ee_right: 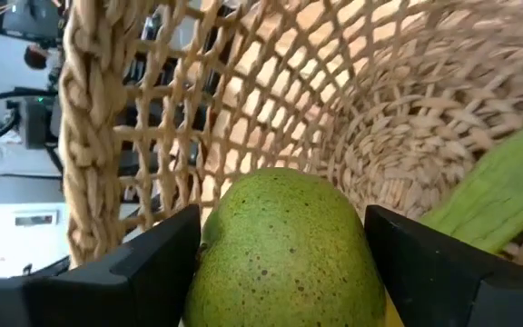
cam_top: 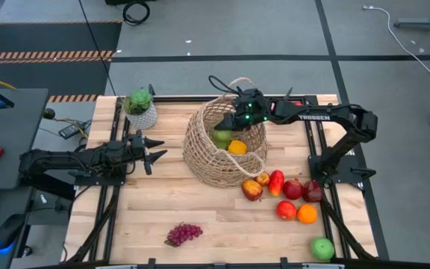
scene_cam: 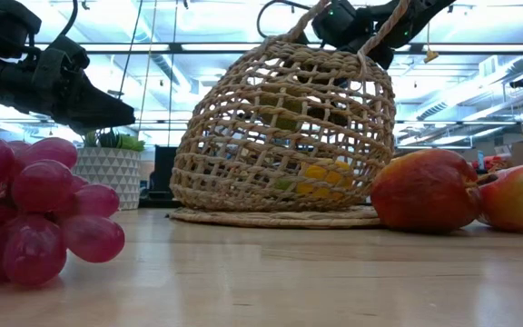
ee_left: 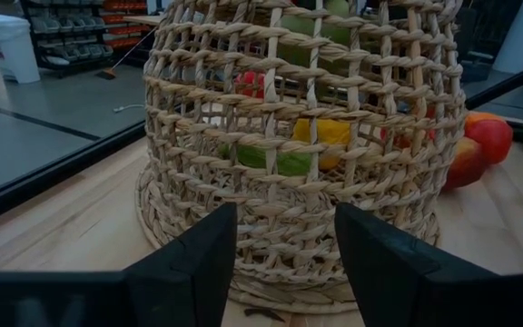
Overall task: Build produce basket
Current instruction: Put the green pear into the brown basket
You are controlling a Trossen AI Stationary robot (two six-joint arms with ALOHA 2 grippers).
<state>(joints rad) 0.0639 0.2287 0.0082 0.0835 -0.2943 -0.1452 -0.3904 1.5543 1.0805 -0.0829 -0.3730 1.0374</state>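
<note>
My right jaws (cam_top: 239, 123) are over the mouth of the basket (cam_top: 207, 153), clamped on a green pear (ee_right: 284, 250) with wicker all round it. A yellow pepper (cam_top: 237, 147) lies inside the basket, which stands in the middle of the bench (cam_top: 163, 213). My left jaws (cam_top: 155, 147) hover just beside the basket's wall, apart, holding nothing. Apples (cam_top: 293, 189) and an orange (cam_top: 307, 214) sit clustered right of the basket, a green apple (cam_top: 321, 248) near the bench edge. The grapes (cam_top: 184, 234) lie alone near the front.
</note>
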